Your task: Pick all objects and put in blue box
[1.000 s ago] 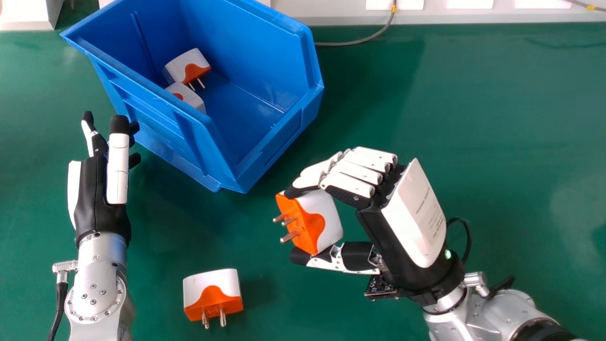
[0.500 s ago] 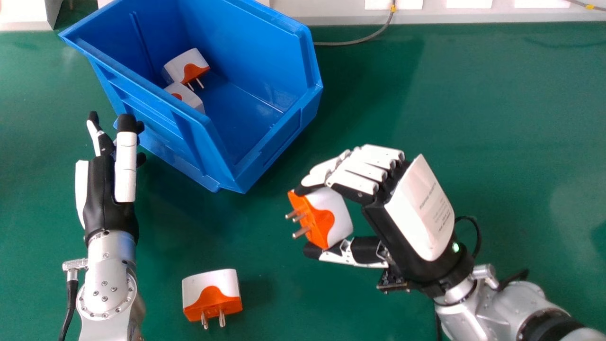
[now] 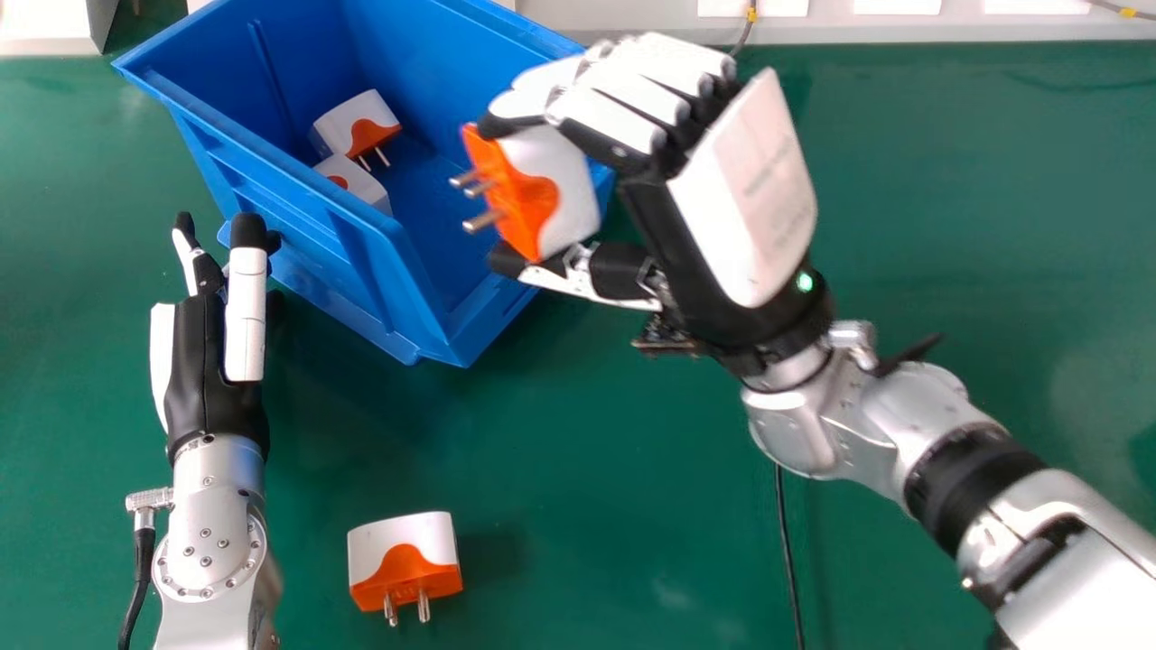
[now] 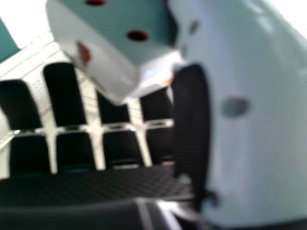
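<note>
In the head view my right hand (image 3: 713, 190) is shut on a white and orange plug adapter (image 3: 551, 194), pinched between fingers and thumb over the right side of the blue box (image 3: 361, 239). Its metal pins point left. The right hand view shows the held adapter (image 4: 110, 57) between my hand's thumb and fingers (image 4: 67, 96). Inside the box lie two more adapters, one (image 3: 357, 126) behind the other (image 3: 354, 183). Another adapter (image 3: 405, 561) rests on the green table near the front. My left hand (image 3: 212, 352), fingers straight, is left of the box's near side.
A pale ledge (image 3: 632, 23) runs along the table's far edge, with a grey cable (image 3: 746, 34) by it. A white object (image 3: 50, 27) stands at the far left corner. A thin black cable (image 3: 787, 560) hangs below the right forearm.
My right hand has moved away from the front of the table to the box, carrying the adapter. My left hand has shifted slightly right.
</note>
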`<state>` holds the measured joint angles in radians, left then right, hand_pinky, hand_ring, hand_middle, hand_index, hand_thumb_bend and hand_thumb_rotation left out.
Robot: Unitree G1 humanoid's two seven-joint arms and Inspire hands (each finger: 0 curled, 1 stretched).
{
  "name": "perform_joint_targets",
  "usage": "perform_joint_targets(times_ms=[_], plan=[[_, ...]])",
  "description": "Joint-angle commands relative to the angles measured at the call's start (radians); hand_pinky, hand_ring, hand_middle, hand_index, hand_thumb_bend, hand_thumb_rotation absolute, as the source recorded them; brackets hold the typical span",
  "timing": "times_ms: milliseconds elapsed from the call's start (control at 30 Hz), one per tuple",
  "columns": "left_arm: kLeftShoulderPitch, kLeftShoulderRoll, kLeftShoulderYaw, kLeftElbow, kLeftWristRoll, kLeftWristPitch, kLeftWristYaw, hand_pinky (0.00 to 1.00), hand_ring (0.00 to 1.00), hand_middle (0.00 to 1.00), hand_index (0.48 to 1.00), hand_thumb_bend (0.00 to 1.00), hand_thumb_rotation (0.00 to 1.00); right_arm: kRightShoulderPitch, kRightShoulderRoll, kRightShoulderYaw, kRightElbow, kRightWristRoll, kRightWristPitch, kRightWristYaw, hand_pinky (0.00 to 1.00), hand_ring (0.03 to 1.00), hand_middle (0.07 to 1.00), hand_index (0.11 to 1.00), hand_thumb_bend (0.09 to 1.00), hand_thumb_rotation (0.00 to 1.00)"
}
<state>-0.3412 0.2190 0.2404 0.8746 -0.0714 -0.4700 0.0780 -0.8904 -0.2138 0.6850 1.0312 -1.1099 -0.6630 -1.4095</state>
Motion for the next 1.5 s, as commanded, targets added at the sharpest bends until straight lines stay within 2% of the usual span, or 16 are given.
perform_joint_targets(times_ms=[0, 167, 333, 500, 633, 700, 1000, 1233, 1367, 1400, 1433, 1467], plan=[[-0.016, 0.002, -0.003, 0.007, 0.008, -0.012, 0.006, 0.86, 0.90, 0.86, 0.943, 0.96, 1.00, -0.088, -0.005, 0.001, 0.020, 0.013, 0.009, 0.045, 0.34, 0.450, 0.531, 0.496, 0.498, 0.00], [-0.021, 0.002, -0.005, 0.012, 0.011, -0.014, 0.011, 0.86, 0.90, 0.86, 0.943, 0.96, 1.00, -0.179, 0.003, -0.012, 0.092, 0.072, -0.006, 0.306, 0.34, 0.449, 0.529, 0.496, 0.498, 0.00], [-0.027, 0.000, -0.004, 0.026, 0.007, -0.018, 0.009, 0.85, 0.90, 0.86, 0.943, 0.96, 1.00, -0.265, 0.033, -0.024, 0.149, 0.122, 0.084, 0.641, 0.34, 0.455, 0.528, 0.500, 0.497, 0.00], [-0.029, 0.001, 0.000, 0.036, 0.000, -0.026, 0.001, 0.85, 0.90, 0.86, 0.943, 0.96, 1.00, -0.309, 0.048, -0.028, 0.144, 0.144, 0.167, 0.814, 0.34, 0.462, 0.525, 0.507, 0.497, 0.00], [-0.037, 0.000, 0.003, 0.053, -0.010, -0.033, -0.011, 0.85, 0.90, 0.86, 0.943, 0.96, 1.00, -0.336, 0.047, -0.019, 0.136, 0.144, 0.193, 0.858, 0.33, 0.451, 0.512, 0.527, 0.495, 0.00], [-0.042, 0.001, 0.004, 0.061, -0.011, -0.035, -0.014, 0.85, 0.90, 0.86, 0.943, 0.96, 1.00, -0.352, 0.049, -0.014, 0.140, 0.140, 0.199, 0.868, 0.33, 0.451, 0.512, 0.527, 0.495, 0.00], [-0.045, 0.000, 0.000, 0.071, -0.002, -0.043, -0.005, 0.86, 0.91, 0.87, 0.943, 0.96, 1.00, -0.358, 0.059, 0.009, 0.138, 0.124, 0.211, 0.824, 0.34, 0.470, 0.520, 0.508, 0.496, 0.00], [-0.049, -0.003, 0.008, 0.101, -0.017, -0.067, -0.028, 0.86, 0.91, 0.87, 0.943, 0.96, 1.00, -0.353, 0.067, 0.019, 0.151, 0.125, 0.236, 0.812, 0.34, 0.477, 0.522, 0.501, 0.497, 0.00], [-0.050, -0.005, 0.011, 0.103, -0.020, -0.073, -0.031, 0.86, 0.91, 0.87, 0.943, 0.97, 1.00, -0.352, 0.075, 0.036, 0.134, 0.114, 0.317, 0.893, 0.35, 0.482, 0.530, 0.497, 0.496, 0.00], [-0.051, -0.004, 0.011, 0.104, -0.019, -0.074, -0.030, 0.86, 0.91, 0.87, 0.944, 0.98, 1.00, -0.353, 0.078, 0.040, 0.127, 0.111, 0.344, 0.915, 0.40, 0.533, 0.587, 0.554, 0.544, 0.00], [-0.051, -0.004, 0.010, 0.105, -0.018, -0.074, -0.030, 0.86, 0.91, 0.87, 0.944, 0.98, 1.00, -0.353, 0.080, 0.044, 0.121, 0.109, 0.363, 0.931, 0.40, 0.533, 0.587, 0.554, 0.544, 0.00], [-0.052, -0.004, 0.010, 0.105, -0.016, -0.073, -0.026, 0.86, 0.91, 0.87, 0.944, 0.98, 1.00, -0.352, 0.079, 0.046, 0.112, 0.106, 0.382, 0.944, 0.46, 0.604, 0.657, 0.618, 0.617, 0.04]])
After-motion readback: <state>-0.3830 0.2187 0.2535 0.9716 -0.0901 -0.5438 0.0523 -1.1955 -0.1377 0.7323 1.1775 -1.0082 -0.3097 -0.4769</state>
